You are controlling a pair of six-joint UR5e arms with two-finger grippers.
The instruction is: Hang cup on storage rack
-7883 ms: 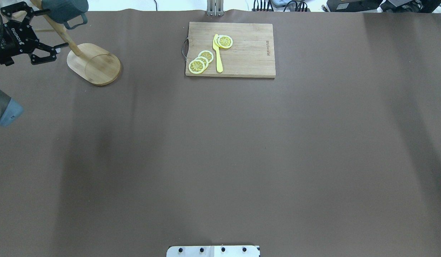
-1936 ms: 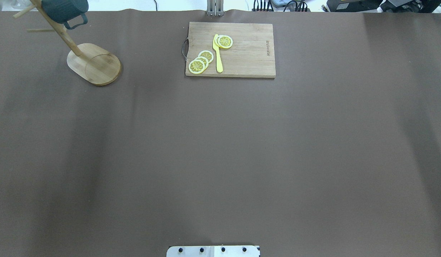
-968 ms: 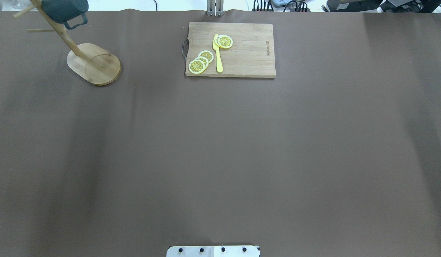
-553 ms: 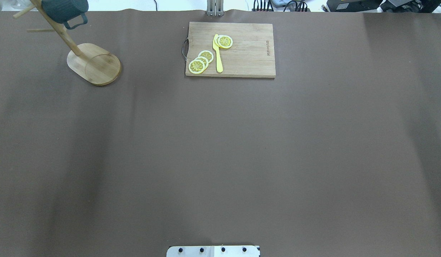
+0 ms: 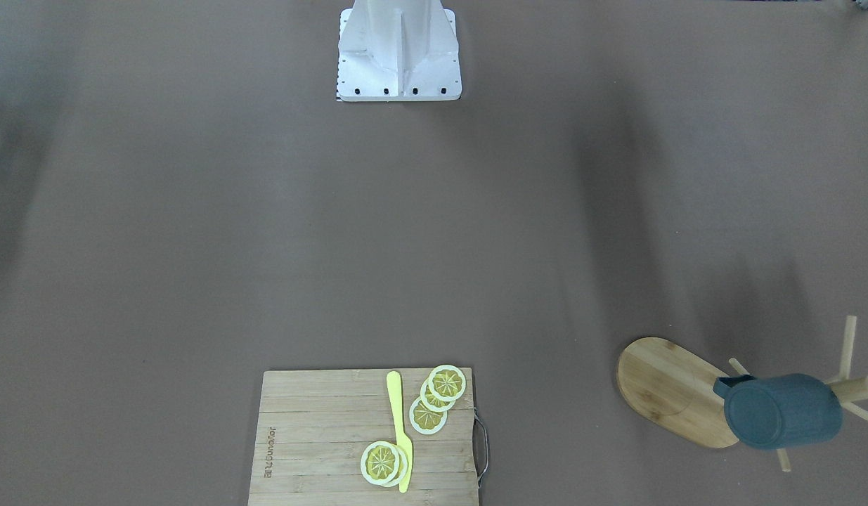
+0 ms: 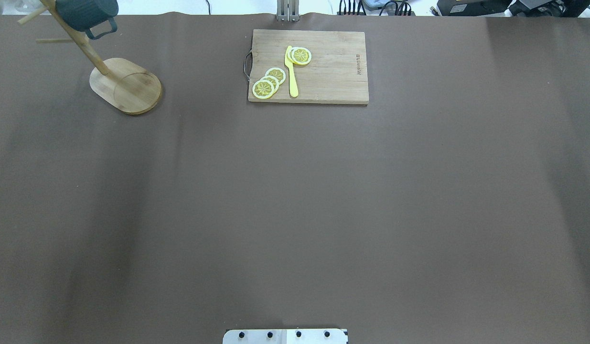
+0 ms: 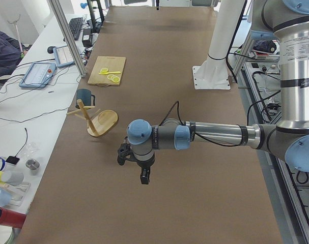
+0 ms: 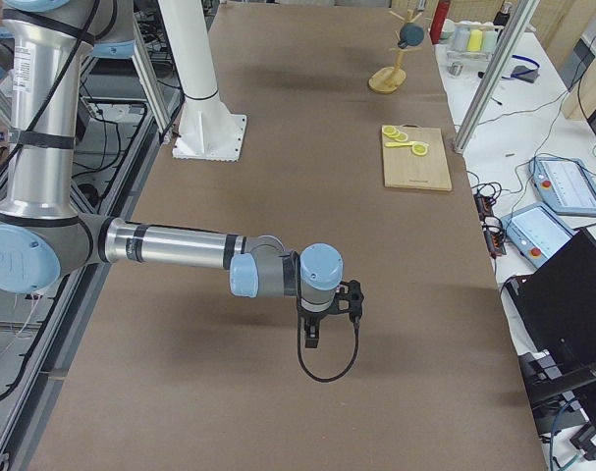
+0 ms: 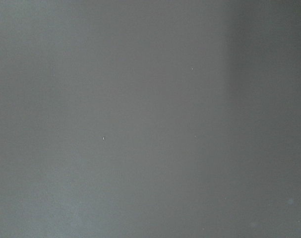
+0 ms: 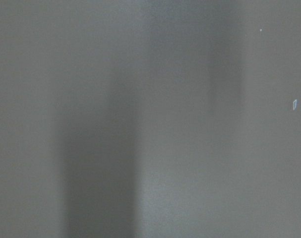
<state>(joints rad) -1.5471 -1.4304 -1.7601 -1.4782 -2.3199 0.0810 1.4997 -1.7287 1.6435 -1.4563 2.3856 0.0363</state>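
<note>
From the camera facing the robot, the cup hangs on the rack near the right edge. It is tipped sideways among the thin pegs and held clear of the brown surface, with its handle towards the rack's oval base. A cutting board lies at the near edge, well apart from the rack. It carries lemon slices and a yellow knife. The robot's white mount stands at the top. No arm shows here.

From overhead, the rack sits in the far left corner with the cup high on its post and the handle hanging below the body. The cutting board is at the far middle.

From the left end of the surface, the near arm stretches out high over the surface. The left gripper points down, well apart from the rack and cup. I cannot tell whether it is spread or pressed together.

From the right end, the near arm reaches out likewise. The right gripper points down above bare surface, with the rack and cup far off at the other end. Its state cannot be told either.

Both wrist cameras show only blurred brown surface.
</note>
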